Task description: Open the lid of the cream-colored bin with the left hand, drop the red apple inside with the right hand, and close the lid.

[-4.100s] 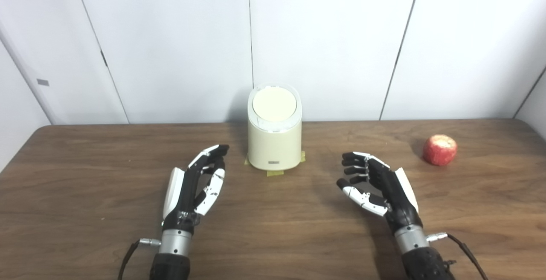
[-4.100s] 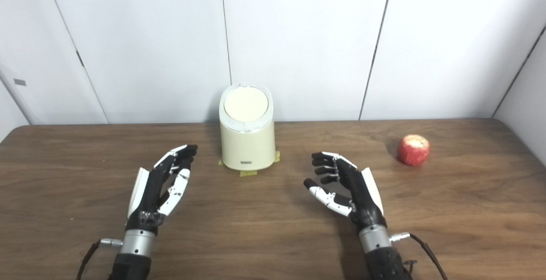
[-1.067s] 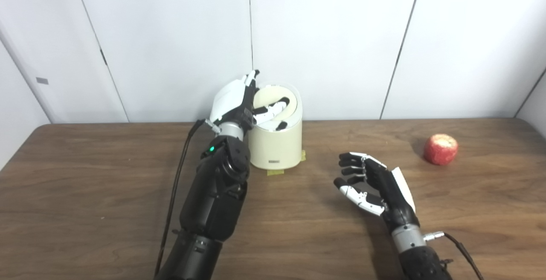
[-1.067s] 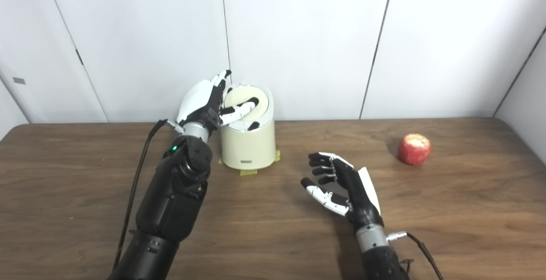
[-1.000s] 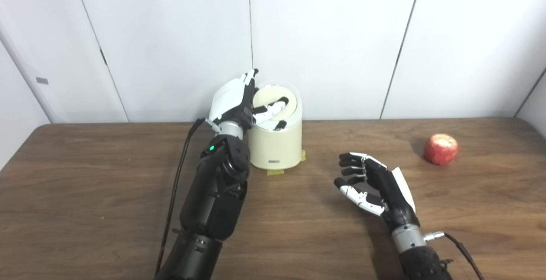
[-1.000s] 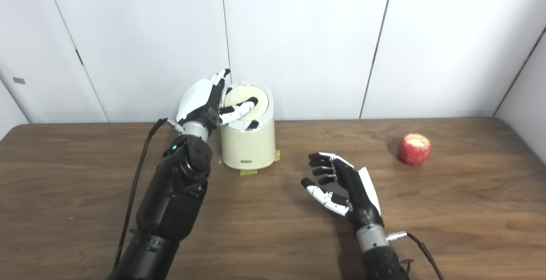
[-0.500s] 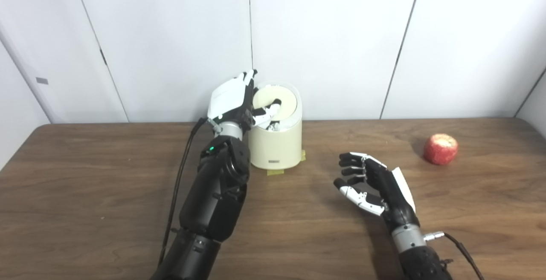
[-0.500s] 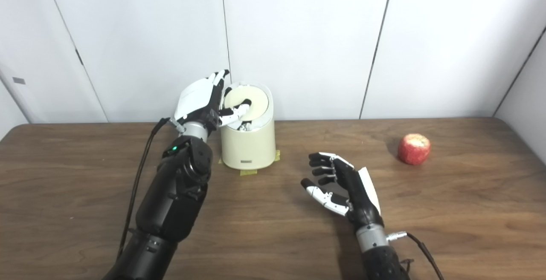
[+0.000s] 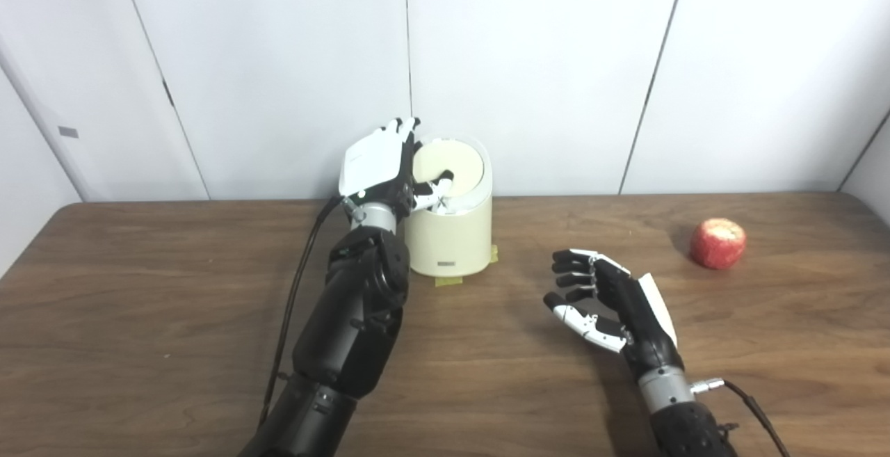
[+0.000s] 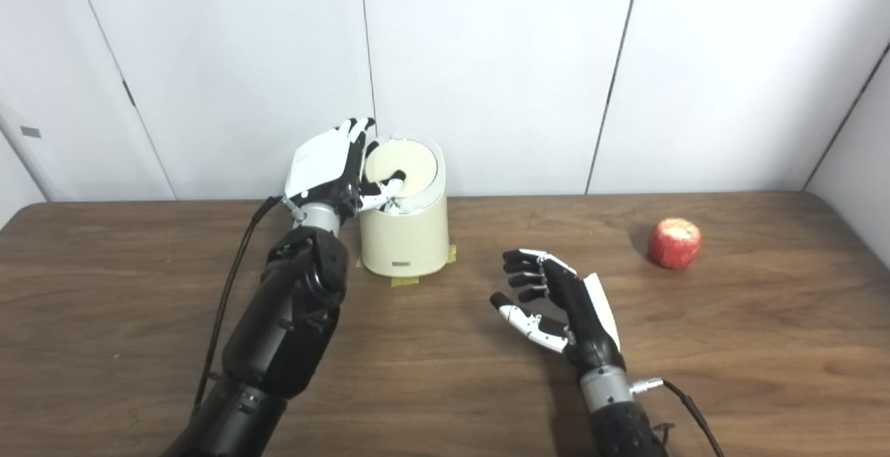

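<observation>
The cream-colored bin stands at the back middle of the table, its round lid lying flat and closed. My left hand is raised against the bin's upper left side. Its fingers point up beside the rim and its thumb rests on the lid's front left edge, gripping nothing. The red apple lies far right on the table, untouched. My right hand hovers low over the table between bin and apple, open, palm facing left, empty.
Yellow tape strips mark the bin's base. The brown wooden table ends at a white panelled wall just behind the bin. A black cable hangs along my left forearm.
My left hand has moved from low over the table beside the bin up to the bin's upper left side, and has opened wider. The lid stays flat. The right hand and apple have not moved.
</observation>
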Motion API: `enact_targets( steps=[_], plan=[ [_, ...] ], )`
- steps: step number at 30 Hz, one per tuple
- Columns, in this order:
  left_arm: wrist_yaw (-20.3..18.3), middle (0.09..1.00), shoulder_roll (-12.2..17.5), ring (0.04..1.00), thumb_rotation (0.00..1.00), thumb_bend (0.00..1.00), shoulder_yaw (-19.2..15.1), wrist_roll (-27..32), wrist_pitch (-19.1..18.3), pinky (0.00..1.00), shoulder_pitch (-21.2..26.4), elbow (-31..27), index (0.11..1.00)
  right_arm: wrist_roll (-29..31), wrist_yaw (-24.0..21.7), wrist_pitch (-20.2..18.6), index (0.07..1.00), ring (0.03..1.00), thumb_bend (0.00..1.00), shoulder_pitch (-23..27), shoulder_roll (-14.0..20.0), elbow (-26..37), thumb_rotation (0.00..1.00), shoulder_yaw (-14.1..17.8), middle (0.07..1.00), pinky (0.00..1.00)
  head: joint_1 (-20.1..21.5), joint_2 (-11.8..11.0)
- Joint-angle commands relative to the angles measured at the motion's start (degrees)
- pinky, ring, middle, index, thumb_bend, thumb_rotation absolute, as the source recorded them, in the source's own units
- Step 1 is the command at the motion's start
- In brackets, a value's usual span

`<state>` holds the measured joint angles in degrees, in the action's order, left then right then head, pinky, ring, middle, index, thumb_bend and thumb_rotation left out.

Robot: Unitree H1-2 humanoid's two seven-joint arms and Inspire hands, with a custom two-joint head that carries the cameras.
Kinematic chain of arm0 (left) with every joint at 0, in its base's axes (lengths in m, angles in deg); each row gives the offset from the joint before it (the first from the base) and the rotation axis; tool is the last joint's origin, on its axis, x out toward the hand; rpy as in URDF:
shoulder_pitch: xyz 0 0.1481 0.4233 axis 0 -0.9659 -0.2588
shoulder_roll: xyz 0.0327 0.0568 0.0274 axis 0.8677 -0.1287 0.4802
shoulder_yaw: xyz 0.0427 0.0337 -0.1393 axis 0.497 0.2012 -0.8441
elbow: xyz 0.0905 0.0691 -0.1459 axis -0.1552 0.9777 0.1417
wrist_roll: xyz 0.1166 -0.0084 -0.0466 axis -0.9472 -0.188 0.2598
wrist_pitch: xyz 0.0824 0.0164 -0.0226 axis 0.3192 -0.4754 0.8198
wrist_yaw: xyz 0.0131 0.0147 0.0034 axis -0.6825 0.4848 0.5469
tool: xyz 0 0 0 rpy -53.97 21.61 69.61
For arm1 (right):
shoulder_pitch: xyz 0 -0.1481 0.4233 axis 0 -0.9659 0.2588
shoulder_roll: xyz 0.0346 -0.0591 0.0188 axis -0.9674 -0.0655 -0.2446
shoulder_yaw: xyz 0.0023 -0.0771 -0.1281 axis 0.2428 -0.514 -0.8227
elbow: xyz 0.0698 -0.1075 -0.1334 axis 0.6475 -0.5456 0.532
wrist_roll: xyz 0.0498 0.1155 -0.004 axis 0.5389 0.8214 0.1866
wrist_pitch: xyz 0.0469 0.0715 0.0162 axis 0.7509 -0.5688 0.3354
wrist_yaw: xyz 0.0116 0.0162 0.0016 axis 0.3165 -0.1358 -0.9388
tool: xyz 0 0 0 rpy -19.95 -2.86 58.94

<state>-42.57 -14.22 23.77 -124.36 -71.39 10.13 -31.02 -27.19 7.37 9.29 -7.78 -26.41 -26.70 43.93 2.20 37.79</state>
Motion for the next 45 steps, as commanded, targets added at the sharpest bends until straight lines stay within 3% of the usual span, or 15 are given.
enact_targets(
  steps=[1, 10, 13, 20, 28, 31, 33, 34, 35, 38, 41, 45],
  plan=[
    [1.18, 1.0, 0.31, 0.996, 0.27, 0.58, -0.1, 0.03, 0.29, 0.94, 2.9, -0.96, 0.967, 0.37, 0.27, 1.3, 0.677, 0.653, 0.26, 1.72, -0.04, 2.33, 0.23, 0.07, 0.685, 0.56, 0.12, 0.07],
    [1.76, 0.997, 1.59, 0.992, 0.01, 0.63, 2.09, -0.91, 0.3, 0.95, 2.41, -1.41, 0.962, 0.42, -0.06, 0.81, 0.679, 0.654, 0.26, 1.7, 0.08, 2.68, 0.22, -0.07, 0.687, 0.56, 0.21, 0.17],
    [1.8, 1.0, 1.79, 1.0, 0.0, 0.73, 2.23, -0.32, 0.31, 0.97, 2.45, -1.44, 0.975, 0.36, -0.08, 0.69, 0.684, 0.66, 0.26, 1.69, 0.15, 2.71, 0.24, -0.09, 0.694, 0.56, 0.07, 0.11],
    [1.26, 1.0, 2.25, 1.0, 0.0, 0.86, 2.39, -0.31, 0.29, 0.99, 2.61, -0.83, 0.971, 0.39, -0.16, 0.7, 0.682, 0.659, 0.26, 1.64, 0.16, 2.84, 0.22, -0.19, 0.692, 0.56, 0.17, 0.06],
    [2.21, 0.999, 1.98, 0.998, 0.0, 0.86, 1.43, -0.58, 0.26, 1.0, 2.29, -0.29, 0.981, 0.4, -0.27, 0.82, 0.685, 0.658, 0.26, 1.68, 0.44, 2.7, 0.24, -0.27, 0.693, 0.56, 0.1, 0.0],
    [2.24, 0.999, 1.43, 0.998, 0.21, 0.67, 0.2, -0.12, 0.26, 0.99, 2.12, -0.27, 0.984, 0.42, -0.45, 0.13, 0.684, 0.655, 0.26, 1.61, 0.42, 3.05, 0.24, -0.29, 0.691, 0.56, 0.16, -0.04],
    [1.14, 1.0, 0.83, 1.0, 0.6, 0.54, -1.12, -0.06, 0.25, 1.0, 2.09, -0.54, 0.997, 0.63, -0.64, 0.13, 0.685, 0.654, 0.26, 1.59, 0.48, 3.07, 0.25, -0.29, 0.69, 0.56, 0.17, -0.02],
    [0.98, 1.0, 0.35, 1.0, 0.6, 0.54, -2.07, 0.62, 0.25, 1.0, 2.03, -0.86, 0.997, 0.77, -0.74, 0.31, 0.685, 0.654, 0.26, 1.6, 0.53, 2.98, 0.25, -0.29, 0.69, 0.56, 0.12, 0.0],
    [0.94, 1.0, 0.01, 1.0, 0.77, 0.53, -2.7, 1.1, 0.25, 1.0, 1.99, -1.08, 0.997, 0.85, -0.81, 0.44, 0.686, 0.656, 0.26, 1.61, 0.56, 2.92, 0.25, -0.29, 0.691, 0.56, 0.12, 0.0],
    [0.27, 1.0, -2.55, 1.0, 0.96, 0.57, -7.81, 7.52, 0.26, 1.0, 1.79, -2.32, 1.0, -0.27, -0.21, 0.59, 0.683, 0.652, 0.26, 1.64, 0.47, 2.86, 0.24, -0.44, 0.688, 0.56, 0.21, -0.07],
    [-1.53, 1.0, -4.86, 1.0, 1.0, 0.64, -12.7, 12.04, 0.25, 0.98, 1.55, -4.08, 1.0, -0.4, 0.0, 0.9, 0.681, 0.647, 0.26, 1.64, 0.34, 2.7, 0.23, -0.46, 0.684, 0.55, 0.22, -0.05],
    [-0.2, 0.997, -4.36, 0.97, 1.0, 0.63, -13.31, 17.76, 0.91, 0.9, 0.04, -7.49, 1.0, -0.28, -0.09, 1.12, 0.682, 0.645, 0.25, 1.73, 0.39, 2.5, 0.24, -0.5, 0.684, 0.55, 0.26, -0.12]
  ],
)
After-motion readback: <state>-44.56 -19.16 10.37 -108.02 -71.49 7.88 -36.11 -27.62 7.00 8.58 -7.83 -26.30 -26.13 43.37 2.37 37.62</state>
